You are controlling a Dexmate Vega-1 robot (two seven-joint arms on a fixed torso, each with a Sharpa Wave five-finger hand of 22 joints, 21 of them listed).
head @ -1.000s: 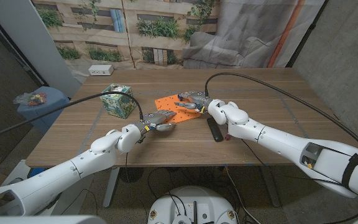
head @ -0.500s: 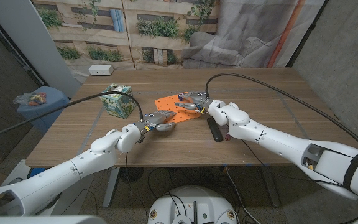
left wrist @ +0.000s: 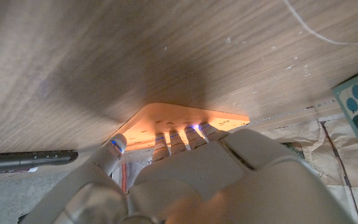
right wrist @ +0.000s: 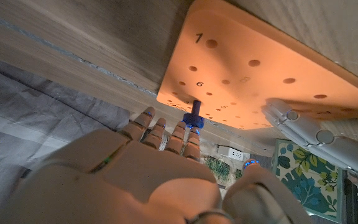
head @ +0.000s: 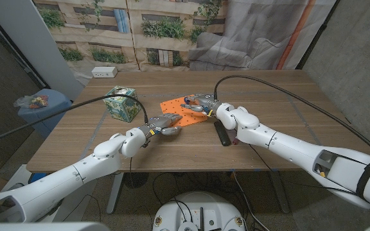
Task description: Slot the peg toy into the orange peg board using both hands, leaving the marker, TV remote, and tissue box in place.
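Note:
The orange peg board [head: 184, 110] lies mid-table. A small blue peg toy [right wrist: 196, 116] stands upright in the board [right wrist: 260, 62] near its edge. My right hand [head: 201, 102] reaches over the board's far right part, and its fingertips [right wrist: 182, 130] touch the peg's free end while the thumb stays apart. The peg is not pinched. My left hand [head: 164, 125] sits at the board's near left side, with its fingers [right wrist: 309, 127] stretched out on the orange surface [left wrist: 179, 118].
The patterned tissue box [head: 121, 104] stands left of the board. The black TV remote [head: 221, 133] lies just right of the board, under my right forearm. A white power strip [head: 103, 72] sits at the far left edge. A blue bin [head: 40, 106] stands beside the table.
My right hand has shifted very slightly over the board. The left hand and the board have stayed where they were.

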